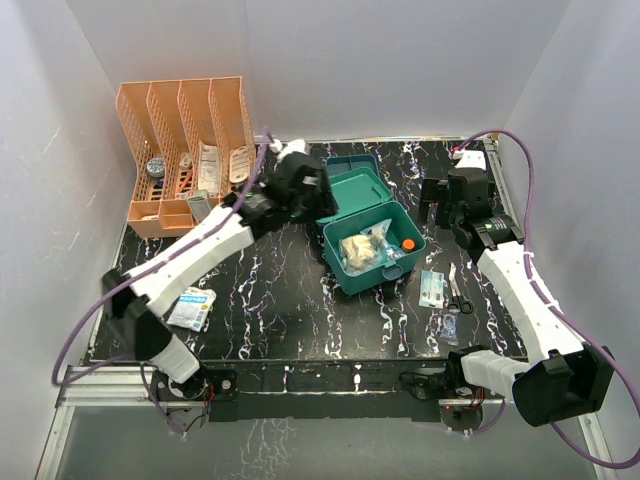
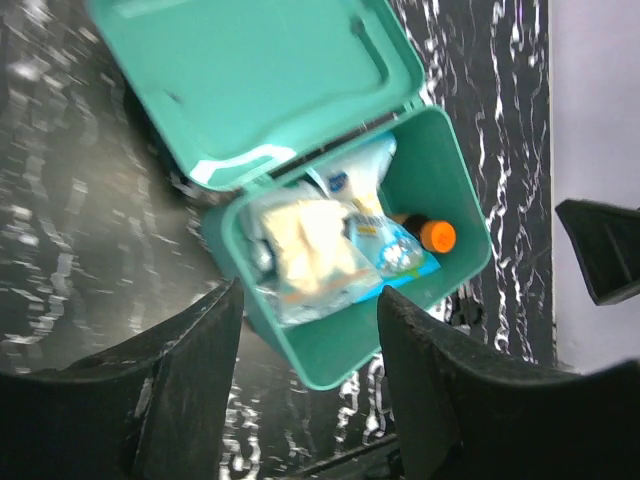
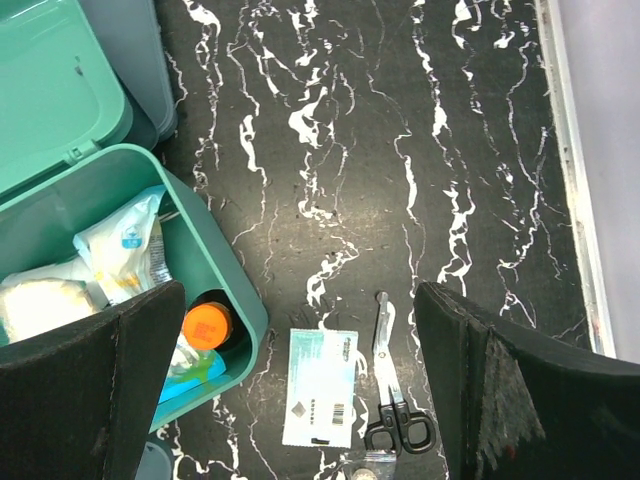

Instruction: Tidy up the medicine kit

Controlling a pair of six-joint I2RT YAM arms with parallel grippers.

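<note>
Both spread apart, nothing held. Left gripper [image 2: 310, 300] above open medicine kit [image 1: 372, 284]; right gripper [image 3: 300, 295] beside it, over bare table.

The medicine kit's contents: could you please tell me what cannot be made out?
Top view: packets in the medicine kit too small to identify.
Left wrist: blurred; left gripper hides part of the kit's near wall.
Right wrist: kit cut off by the left edge; right gripper covers part of its contents.
</note>
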